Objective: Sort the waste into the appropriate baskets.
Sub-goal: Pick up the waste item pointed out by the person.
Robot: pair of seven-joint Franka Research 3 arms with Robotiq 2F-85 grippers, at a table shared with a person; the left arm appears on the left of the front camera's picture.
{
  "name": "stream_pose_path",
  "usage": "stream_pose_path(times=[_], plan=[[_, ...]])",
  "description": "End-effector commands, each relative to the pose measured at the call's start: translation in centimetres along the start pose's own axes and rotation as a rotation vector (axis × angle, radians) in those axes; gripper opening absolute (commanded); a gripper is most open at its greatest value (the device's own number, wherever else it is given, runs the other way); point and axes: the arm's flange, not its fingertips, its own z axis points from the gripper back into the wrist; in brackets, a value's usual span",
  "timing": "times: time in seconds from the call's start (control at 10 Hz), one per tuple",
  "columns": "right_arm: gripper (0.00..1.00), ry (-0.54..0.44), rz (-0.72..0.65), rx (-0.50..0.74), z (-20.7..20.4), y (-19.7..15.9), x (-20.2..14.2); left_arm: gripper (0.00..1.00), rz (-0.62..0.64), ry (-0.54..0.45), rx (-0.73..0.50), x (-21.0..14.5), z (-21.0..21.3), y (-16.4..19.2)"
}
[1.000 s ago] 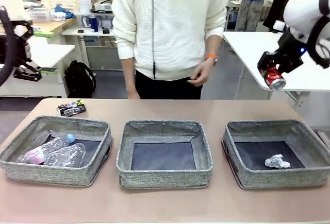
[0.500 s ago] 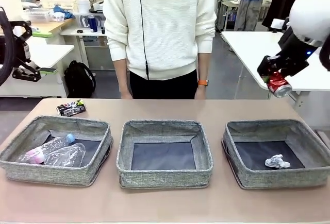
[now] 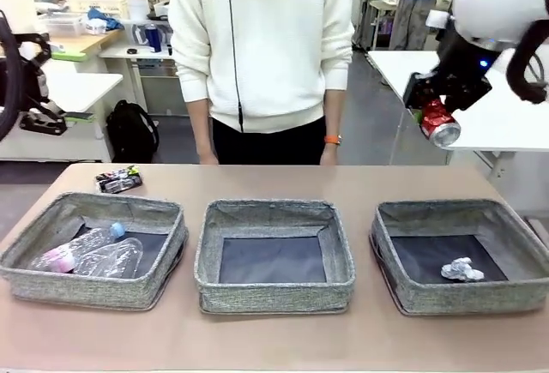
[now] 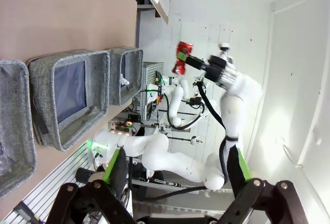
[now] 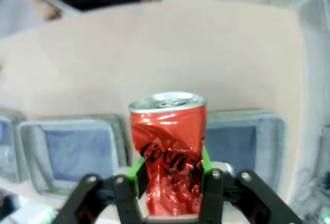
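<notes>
Pinkish-tan tabletop (image 3: 274,347) is carrying three low bins of grey woven fabric with dark flat bottoms in the front view. The left basket (image 3: 51,283) is holding a clear bottle with blue cap (image 3: 81,249) beside a crinkled clear plastic cup (image 3: 111,261). The middle basket (image 3: 274,291) is sitting between it and the right basket (image 3: 412,296), where a crumpled white paper ball (image 3: 461,268) is lying. A crushed black can (image 3: 118,181) is resting on the tabletop behind the left basket. A person (image 3: 262,47) in a white ribbed knit is standing at the far edge. High above the right basket's far side, the right hand (image 3: 431,109) is gripping the crushed red can (image 3: 443,131), tilted with its silver end down.

From the left wrist, the left hand (image 4: 176,154) is standing wide open and holding nothing.

From the right wrist, green pads (image 5: 136,170) are pressing the can's dented sides, with its round silver rim uppermost.
</notes>
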Motion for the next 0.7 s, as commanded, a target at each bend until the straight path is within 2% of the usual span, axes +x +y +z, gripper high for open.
stream_pose_path(times=[0.0,0.1,0.3,0.4,0.6], plan=[[0.38,0.115,-0.1,-0.246,6.1,8.7,0.1,1.0,0.01,0.0,0.003,-0.2,0.0,-0.3],[0.38,0.108,-0.044,-0.29,8.0,12.4,-0.8,1.0,0.01,0.0,0.003,-0.2,0.0,-0.3],[0.38,0.122,0.092,-0.227,10.5,18.5,-2.2,1.0,0.01,0.0,0.003,-0.2,0.0,-0.3],[0.38,0.141,0.105,-0.206,11.1,21.3,-2.5,1.0,0.01,0.0,0.003,-0.2,0.0,-0.3],[0.38,0.246,0.126,-0.141,11.6,24.4,-2.9,1.0,0.01,0.0,0.003,-0.2,0.0,-0.3]])
